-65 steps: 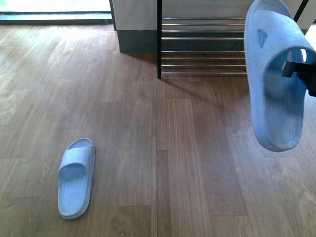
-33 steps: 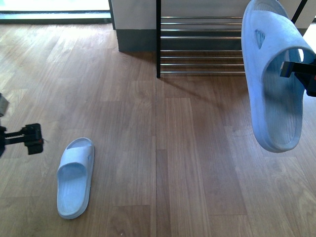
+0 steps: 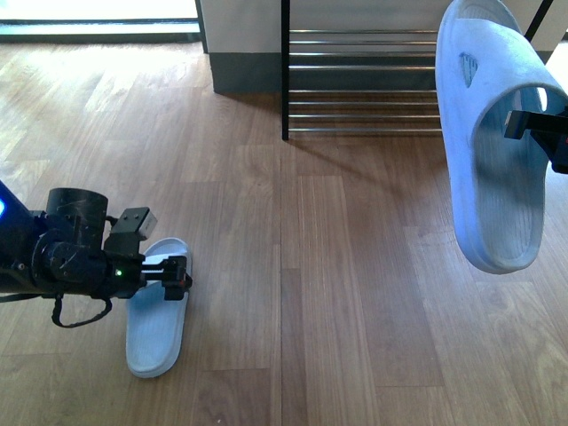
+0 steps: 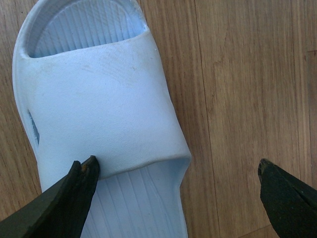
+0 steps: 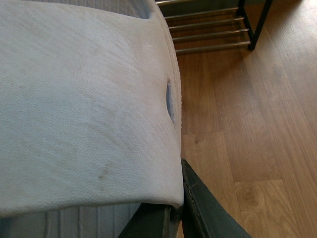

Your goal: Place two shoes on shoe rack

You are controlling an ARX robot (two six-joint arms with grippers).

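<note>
Wood floor (image 3: 355, 293) fills the front view. Shoe rack (image 3: 364, 67) stands at the far end against the wall, black frame w/ silvery rods, no shoes visible on its rods. Raised slipper (image 3: 493, 169), pale blue, hangs in the air at right, toe up, strap pinched by the right tool (image 5: 176, 213), which is clamped narrow on the strap edge. Floor slipper (image 3: 158, 328), same colour, lies flat on the floor at lower left, well apart from the rack. Left tool (image 4: 178, 166) is low over it, spread wide: one finger touches the strap edge, the other is over bare floor beside the shoe.
</note>
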